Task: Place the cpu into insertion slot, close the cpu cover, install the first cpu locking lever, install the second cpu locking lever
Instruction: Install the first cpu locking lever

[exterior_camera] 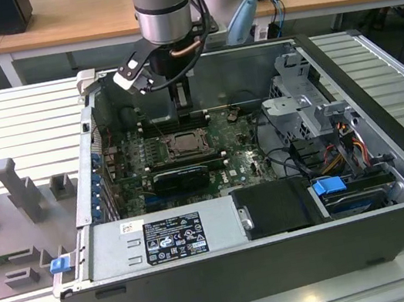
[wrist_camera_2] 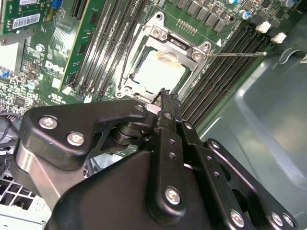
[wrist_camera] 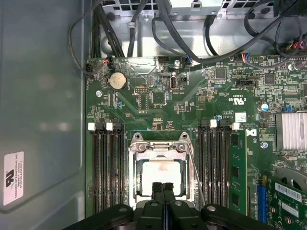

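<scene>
An open computer case (exterior_camera: 284, 262) lies on a ribbed grey counter (exterior_camera: 17, 121), and the arm reaches down into it from above. The end effector (exterior_camera: 183, 109) hangs over the green circuit board (wrist_camera: 158, 96), right above the insertion slot (exterior_camera: 183, 146).

In both wrist views the end effector's (wrist_camera: 162, 186) 2 black fingers are pressed together, with nothing visible between them. Their tips (wrist_camera_2: 165, 93) sit at the edge of the slot, over the rim of the cpu cover (wrist_camera: 158, 149).

The cpu (wrist_camera: 160, 175), a pale square plate, lies flat in the slot. The silvery cover (wrist_camera_2: 178, 45) is folded down around it, so the cpu (wrist_camera_2: 156, 72) shows through the cover's square window.

In the second wrist view, 1 thin wire lever (wrist_camera_2: 235, 54) sticks out from a corner of the cover and crosses the long black memory slots (wrist_camera_2: 225, 62). In the first wrist view the lever (wrist_camera: 196, 172) runs alongside the cover, between it and the memory slots (wrist_camera: 213, 167).
</scene>
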